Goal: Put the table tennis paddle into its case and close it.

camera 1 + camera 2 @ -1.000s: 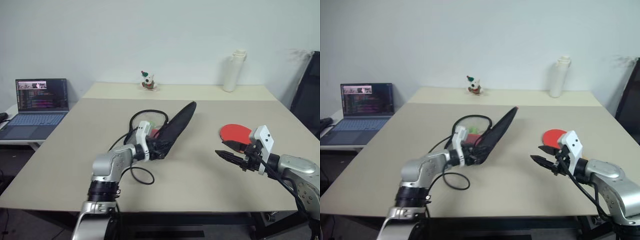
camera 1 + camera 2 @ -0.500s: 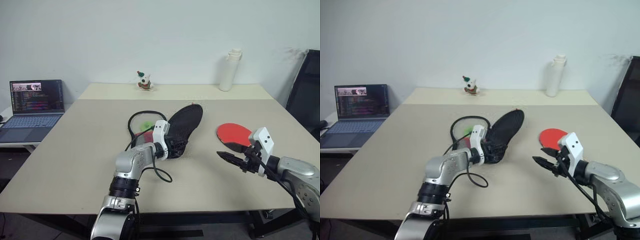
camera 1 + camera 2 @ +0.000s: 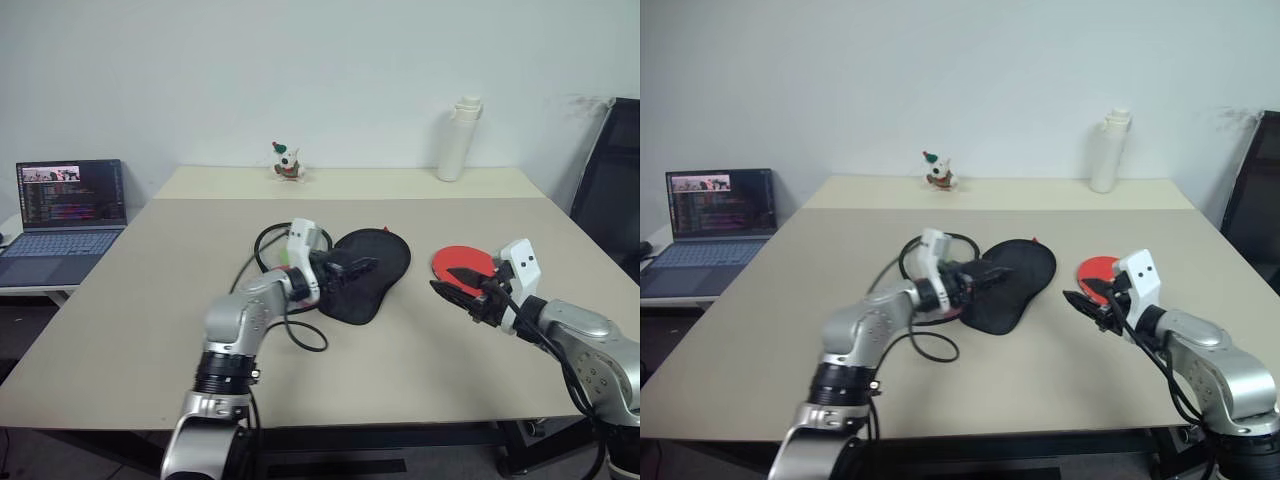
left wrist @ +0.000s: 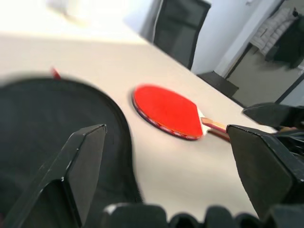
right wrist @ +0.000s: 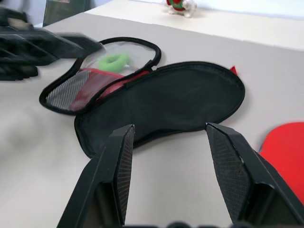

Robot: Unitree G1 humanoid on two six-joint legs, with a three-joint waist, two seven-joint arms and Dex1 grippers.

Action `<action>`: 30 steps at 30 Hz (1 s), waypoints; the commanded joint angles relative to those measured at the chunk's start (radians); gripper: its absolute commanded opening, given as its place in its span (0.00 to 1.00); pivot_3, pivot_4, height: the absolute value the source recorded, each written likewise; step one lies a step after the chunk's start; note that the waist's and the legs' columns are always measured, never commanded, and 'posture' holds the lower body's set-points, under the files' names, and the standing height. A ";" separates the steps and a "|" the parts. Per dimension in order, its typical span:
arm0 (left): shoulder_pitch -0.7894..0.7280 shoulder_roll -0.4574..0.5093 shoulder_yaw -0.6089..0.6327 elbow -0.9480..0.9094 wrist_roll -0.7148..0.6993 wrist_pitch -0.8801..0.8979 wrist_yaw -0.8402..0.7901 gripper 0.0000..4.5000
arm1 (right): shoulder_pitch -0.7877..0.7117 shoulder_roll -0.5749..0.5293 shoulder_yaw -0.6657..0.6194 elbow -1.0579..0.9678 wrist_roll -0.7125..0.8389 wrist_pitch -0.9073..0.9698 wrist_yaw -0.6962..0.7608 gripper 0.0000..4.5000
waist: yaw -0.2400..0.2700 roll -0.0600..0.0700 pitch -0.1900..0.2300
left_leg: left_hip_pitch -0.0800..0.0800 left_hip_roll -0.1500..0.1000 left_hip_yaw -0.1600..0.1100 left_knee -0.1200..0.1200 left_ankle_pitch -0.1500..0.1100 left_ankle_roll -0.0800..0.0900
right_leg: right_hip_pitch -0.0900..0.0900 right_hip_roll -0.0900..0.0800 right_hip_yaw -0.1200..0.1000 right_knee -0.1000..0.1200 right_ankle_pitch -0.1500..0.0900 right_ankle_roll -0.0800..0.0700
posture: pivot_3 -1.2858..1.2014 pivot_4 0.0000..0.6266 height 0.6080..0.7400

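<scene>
Paddle (image 3: 462, 264) is laid flat on the beige desk (image 3: 150, 290), right of the opened black case (image 3: 368, 270). Both end effectors, left (image 3: 352, 268) and right (image 3: 452, 287), are spread, holding nothing. A laptop (image 3: 66, 208), bottle (image 3: 455, 141) and white wall are seen behind.

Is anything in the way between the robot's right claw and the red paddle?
Nothing visible. The right gripper hovers open just in front of the paddle, which lies flat on bare table beside the opened case.

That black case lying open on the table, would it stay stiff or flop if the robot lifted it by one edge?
Probably flop: the case looks like thin fabric, its flaps spread flat. It seems light. The mesh pocket suggests soft sides.
</scene>
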 commanded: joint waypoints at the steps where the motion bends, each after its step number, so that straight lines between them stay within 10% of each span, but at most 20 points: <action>1: 0.008 0.122 0.064 0.002 0.008 -0.112 -0.082 0.99 | -0.036 0.062 0.009 -0.014 0.034 0.035 -0.054 0.59 | -0.002 0.000 0.000 | 0.000 0.000 0.000 0.000 0.000 0.000 | 0.000 0.000 0.000 0.000 0.000 0.000 | 0.52 0.24 1.00; 7: 0.072 0.302 0.102 0.014 0.009 -0.205 -0.206 1.00 | -0.074 0.150 0.136 0.054 -0.094 0.041 -0.177 0.99 | -0.002 0.000 0.000 | 0.000 0.001 0.000 0.000 0.000 0.000 | 0.000 -0.001 -0.001 -0.001 0.000 0.000 | 0.52 0.24 1.00; 30: 0.152 0.425 0.123 -0.018 -0.033 -0.245 -0.296 1.00 | -0.262 0.429 0.240 0.494 -0.334 -0.070 -0.292 0.99 | -0.007 0.000 0.000 | -0.002 0.002 0.000 -0.001 0.000 0.000 | -0.002 -0.004 -0.001 -0.001 0.000 0.000 | 0.52 0.24 1.00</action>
